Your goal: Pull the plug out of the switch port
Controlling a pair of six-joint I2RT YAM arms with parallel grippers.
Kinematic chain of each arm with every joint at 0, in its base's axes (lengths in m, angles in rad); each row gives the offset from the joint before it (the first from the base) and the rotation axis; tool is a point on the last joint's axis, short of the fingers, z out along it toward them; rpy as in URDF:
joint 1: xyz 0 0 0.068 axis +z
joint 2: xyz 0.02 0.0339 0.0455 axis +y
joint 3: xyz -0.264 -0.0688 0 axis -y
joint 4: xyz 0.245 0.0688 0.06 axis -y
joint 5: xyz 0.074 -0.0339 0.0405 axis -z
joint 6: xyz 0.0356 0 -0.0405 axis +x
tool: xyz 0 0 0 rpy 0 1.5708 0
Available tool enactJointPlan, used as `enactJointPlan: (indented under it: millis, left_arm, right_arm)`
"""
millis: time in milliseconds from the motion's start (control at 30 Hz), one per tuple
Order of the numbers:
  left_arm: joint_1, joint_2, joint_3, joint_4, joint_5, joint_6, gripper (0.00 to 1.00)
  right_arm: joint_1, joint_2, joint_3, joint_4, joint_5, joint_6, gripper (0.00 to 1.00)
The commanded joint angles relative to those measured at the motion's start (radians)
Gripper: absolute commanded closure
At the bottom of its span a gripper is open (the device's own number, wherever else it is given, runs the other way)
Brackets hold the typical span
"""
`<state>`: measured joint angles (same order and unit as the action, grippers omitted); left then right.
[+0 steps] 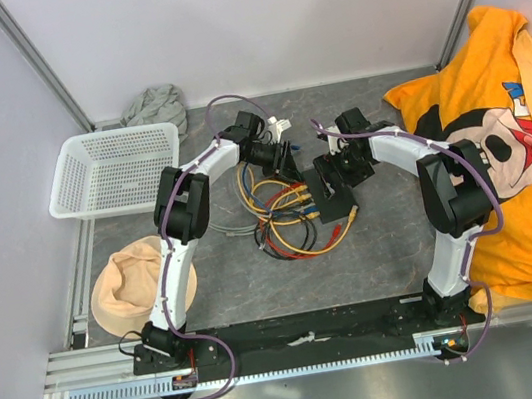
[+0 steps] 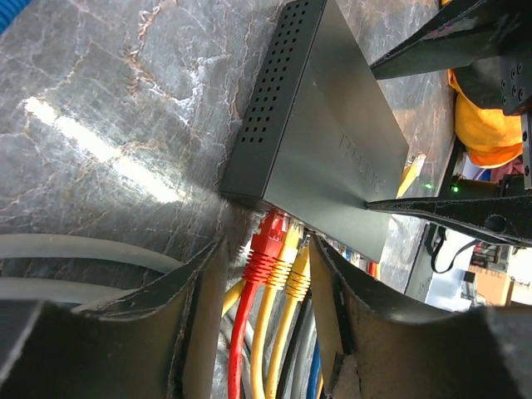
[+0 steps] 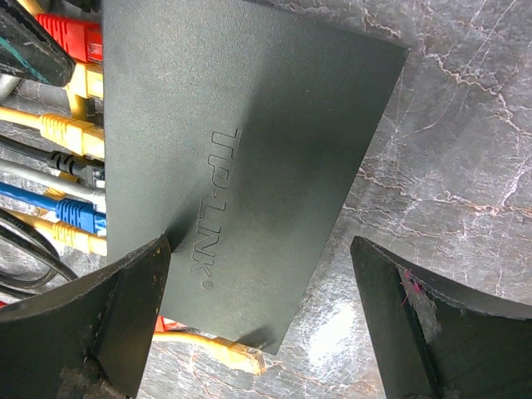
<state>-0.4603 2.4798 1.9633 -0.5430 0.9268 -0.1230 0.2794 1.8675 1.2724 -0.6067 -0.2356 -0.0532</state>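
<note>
- Bracing seems to be the job of the right gripper. Its jaws are spread wide with nothing pinched. One finger appears to rest on the lid of the switch, and the other hangs over bare table past the long edge.
- The switch lies flat mid-table between the two grippers, socket edge turned toward the left arm.
- The left gripper is likewise spread and holds nothing. Its fingers flank the red plug and two yellow plugs, all seated in ports.
- Judgement: three plugs in the gap is too many, so narrow onto one before closing.
- Room: the cable bundle crowds the likely pull-back path. Open table lies beyond the switch's far edge.
</note>
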Motion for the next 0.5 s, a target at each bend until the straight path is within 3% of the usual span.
enactJointPlan:
  millis: [0,467]
  left_arm:
    - [0.000,0.033,-0.012,-0.048,0.017,0.016,0.49]
    - [-0.012,0.037,0.002,-0.038,-0.023,-0.012,0.57]
  right_arm:
    - [0.007,0.022,0.033,0.024,0.022,-0.010,0.02]
    - [0.017,0.018,0.027,0.031,0.025,-0.010,0.02]
